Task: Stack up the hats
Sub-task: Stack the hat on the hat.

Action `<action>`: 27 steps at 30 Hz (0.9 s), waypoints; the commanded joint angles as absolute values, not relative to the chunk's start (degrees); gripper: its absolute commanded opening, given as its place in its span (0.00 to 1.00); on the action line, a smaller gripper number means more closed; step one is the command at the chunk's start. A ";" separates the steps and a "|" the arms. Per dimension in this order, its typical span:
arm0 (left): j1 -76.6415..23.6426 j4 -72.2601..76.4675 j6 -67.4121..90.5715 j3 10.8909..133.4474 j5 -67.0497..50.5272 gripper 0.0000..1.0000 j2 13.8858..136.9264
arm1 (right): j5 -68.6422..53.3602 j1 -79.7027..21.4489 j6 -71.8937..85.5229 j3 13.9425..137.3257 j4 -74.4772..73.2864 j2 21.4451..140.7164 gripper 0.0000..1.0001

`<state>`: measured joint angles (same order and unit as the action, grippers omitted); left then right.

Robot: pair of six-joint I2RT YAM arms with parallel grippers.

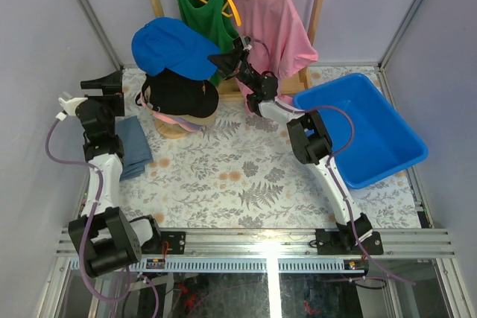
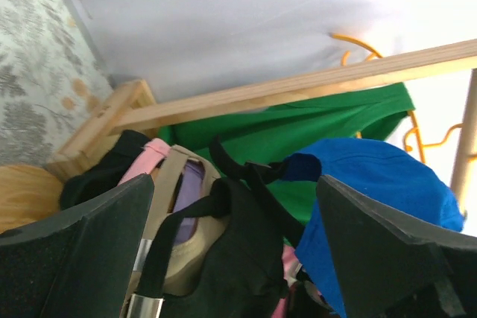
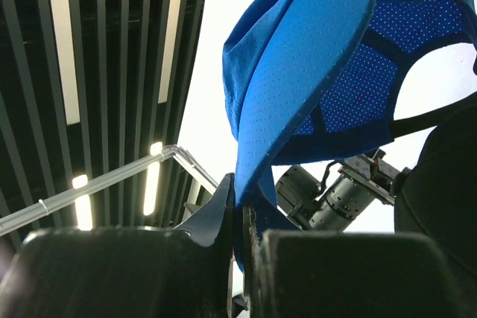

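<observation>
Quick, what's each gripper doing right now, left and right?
Left gripper: open, holding nothing.
Right gripper: closed on the brim of the bright blue hat.

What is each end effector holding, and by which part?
Right end effector: shut on the blue cap, by its brim edge. Left end effector: open, holding nothing.

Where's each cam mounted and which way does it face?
Top external: overhead behind the bases, looking down on the table; left arm, right arm show.
Left wrist: looks across at the black cap through the open left gripper.
Right wrist: tilted up at the ceiling; right gripper pinches the blue cap.
Shared: blue cap, all three.
</observation>
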<state>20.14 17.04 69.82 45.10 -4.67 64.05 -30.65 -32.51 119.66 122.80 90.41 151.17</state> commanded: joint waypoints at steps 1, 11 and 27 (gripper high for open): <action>21.84 34.61 79.41 42.88 -13.06 0.91 65.01 | -29.97 -33.81 131.56 126.33 97.83 146.34 0.00; 23.18 54.63 92.68 39.27 -19.62 0.91 70.45 | -30.38 -34.92 131.41 125.39 97.91 145.03 0.00; 23.20 69.84 105.34 37.93 -20.93 0.89 76.65 | -30.32 -37.03 132.02 126.22 97.91 144.63 0.00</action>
